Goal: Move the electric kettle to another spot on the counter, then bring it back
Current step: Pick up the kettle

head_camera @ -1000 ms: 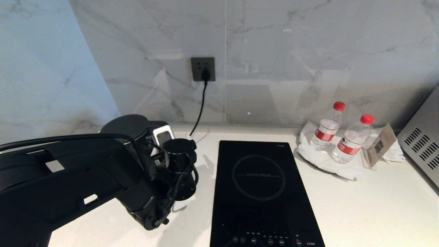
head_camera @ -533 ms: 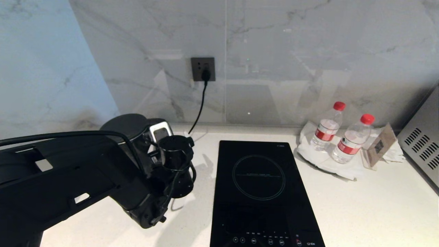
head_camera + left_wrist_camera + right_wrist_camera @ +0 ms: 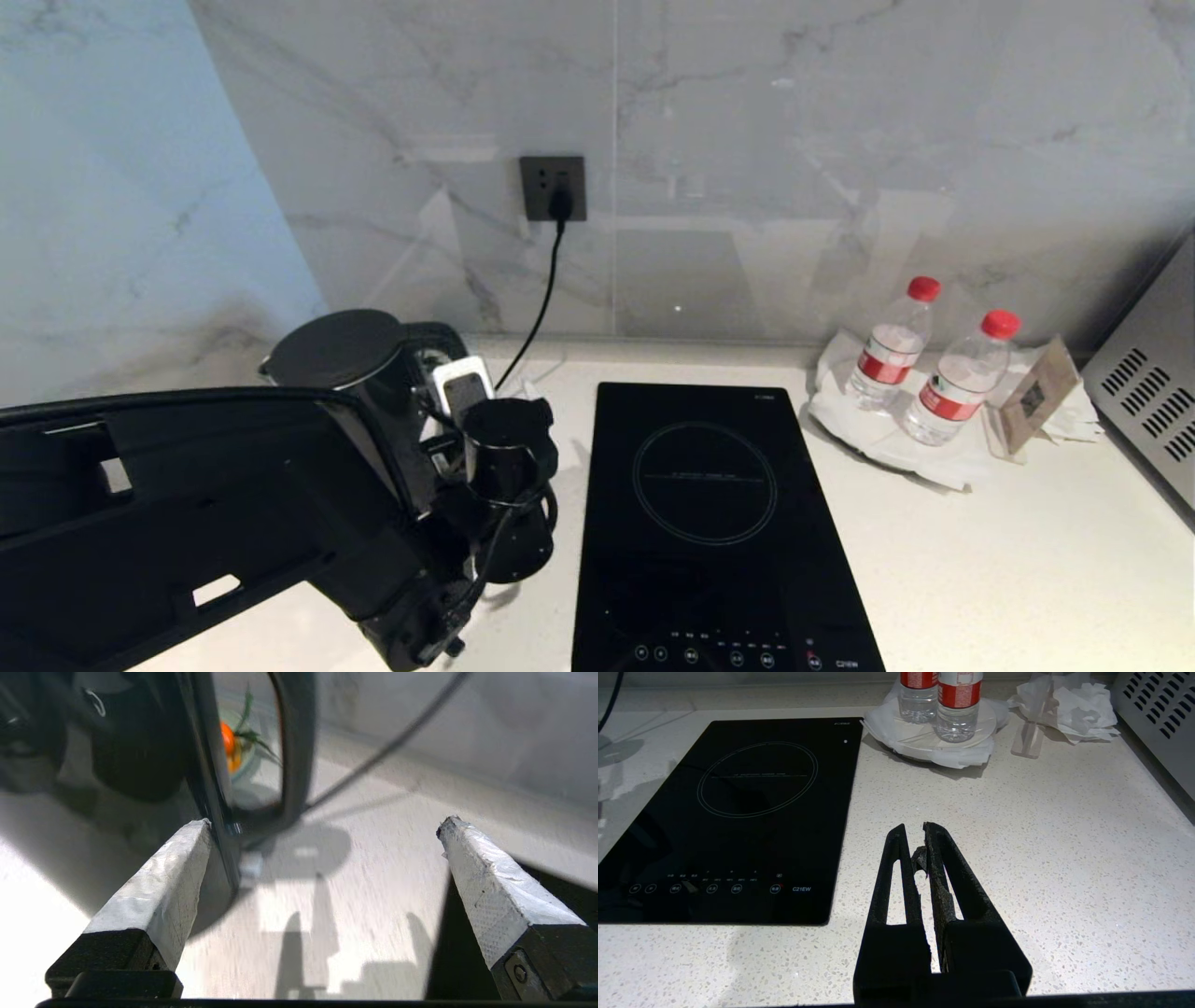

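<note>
At about nine o'clock on the counter, near the marble backsplash, stands the electric kettle, upright, its flat grey lid facing the head camera and its loop handle turned toward three o'clock, the hob side. Its body is largely hidden behind the left arm, which crosses in front of it from the eight o'clock edge.

The left gripper has its taped fingers spread wide and holds nothing. In the left wrist view one finger lies just beside the kettle's wall and handle root, whether touching I cannot tell; the other finger is well apart, over bare counter. The handle loop stands ahead of the fingertips with its long axis upright, nearer the first finger than the middle of the gap, so the loop is not yet between the fingers. My reading is that the coming move turns on this offset: the gripper needs to shift so the upright bar of the handle falls between the fingers before closing. The left arm is clearly the nearer one.

A power cord runs from the wall socket down behind the kettle. The induction hob lies at six o'clock, two water bottles at three. The right gripper hangs over bare counter beside the hob, fingers nearly together and empty.
</note>
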